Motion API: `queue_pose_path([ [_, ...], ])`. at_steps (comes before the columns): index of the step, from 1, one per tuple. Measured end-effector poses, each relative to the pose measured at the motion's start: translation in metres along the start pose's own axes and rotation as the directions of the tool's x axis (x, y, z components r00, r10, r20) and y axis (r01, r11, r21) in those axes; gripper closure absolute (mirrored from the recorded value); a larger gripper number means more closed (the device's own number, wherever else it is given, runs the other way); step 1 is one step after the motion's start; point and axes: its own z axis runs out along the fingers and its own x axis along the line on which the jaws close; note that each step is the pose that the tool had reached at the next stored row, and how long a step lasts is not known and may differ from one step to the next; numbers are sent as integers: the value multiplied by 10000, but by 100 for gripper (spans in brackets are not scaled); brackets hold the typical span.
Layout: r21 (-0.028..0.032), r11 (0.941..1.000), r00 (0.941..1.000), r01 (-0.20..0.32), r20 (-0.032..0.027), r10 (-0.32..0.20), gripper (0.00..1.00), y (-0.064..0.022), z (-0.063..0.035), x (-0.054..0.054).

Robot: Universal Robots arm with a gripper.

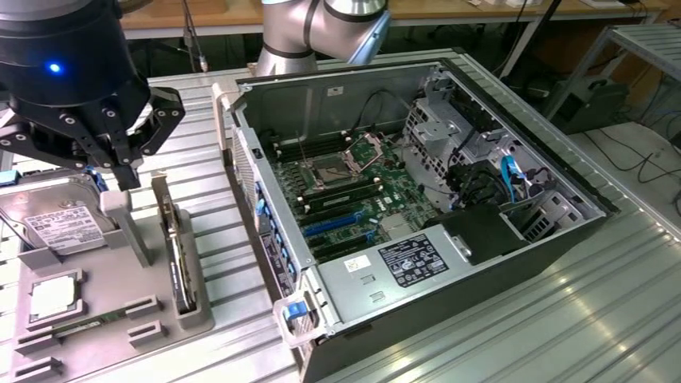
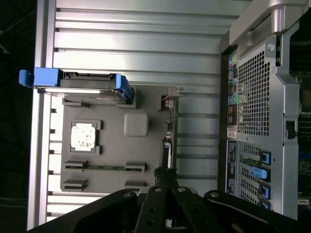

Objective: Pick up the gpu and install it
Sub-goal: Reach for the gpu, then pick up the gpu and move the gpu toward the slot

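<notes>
Two cameras on this one: one high and wide, one on the wrist looking straight down.

The exterior view sits above the ribbed silver metal table (image 1: 596, 303) and angles down across it. The open black computer case (image 1: 426, 183) is mid-frame, and the black gripper (image 1: 112, 163) looms close at the exterior view's left. The wrist view is nearer in, facing down past the gripper (image 2: 163, 189) onto the flat grey moulded parts tray (image 2: 112, 160) close to the table's edge. Both views share that tray (image 1: 117, 295) and the case's perforated rear wall (image 2: 252, 92) beside it.
</notes>
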Motion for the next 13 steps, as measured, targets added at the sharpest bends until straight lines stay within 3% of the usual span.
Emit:
queue_pose_path([
  [11,0,10000,10000,0,0,0,89,0,0,0],
  [13,0,10000,10000,0,0,0,76,0,0,0],
])
